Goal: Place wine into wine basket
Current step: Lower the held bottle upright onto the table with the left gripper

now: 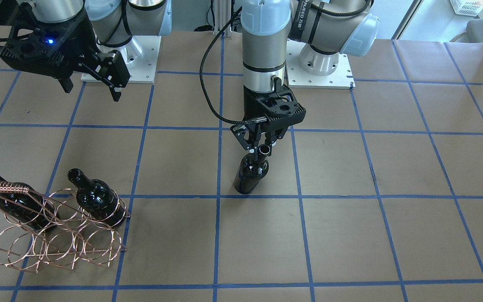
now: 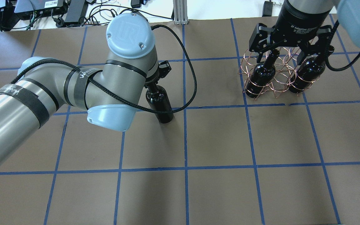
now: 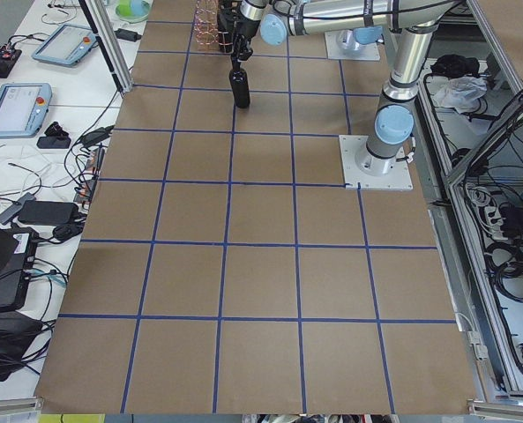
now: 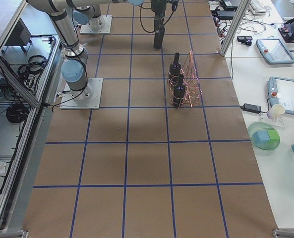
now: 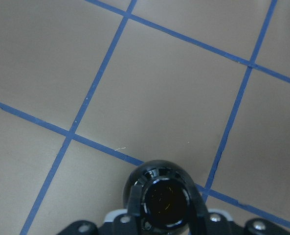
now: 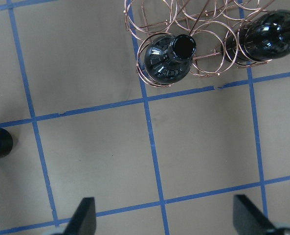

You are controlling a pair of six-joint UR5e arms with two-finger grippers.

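The long table [image 1: 350, 235], papered brown and crossed with blue tape lines, takes up most of the room. The grey left arm [image 2: 73, 84] reaches out over its middle, elbow bent and wrist pointing down at a slight tilt. The right arm [image 1: 53, 12] hangs higher, wrist raised well clear of the paper on the robot's right side.

Over there sits the copper wire basket of round rings in two tiers [image 1: 36, 247], with a coiled handle [image 1: 2, 187] on top. Two glossy black glass bottles [image 1: 99, 199] [image 1: 19, 201] stand neck-up in its end rings. Nothing lies between it and the middle of the table but bare paper.

The third glossy black long-necked wine bottle [image 1: 250, 174] stands upright at mid-table beside a tape crossing, well apart from the basket. Whether its base rests on the paper or hangs just above it, I can't make out.

The left gripper [image 1: 260, 150] is clamped on that bottle's neck, right under the lip. Its fingers [image 5: 198, 208] flank the open mouth in the wrist view.

The right gripper [image 1: 92, 90] hovers near the basket with its jaws spread wide (nothing in them).
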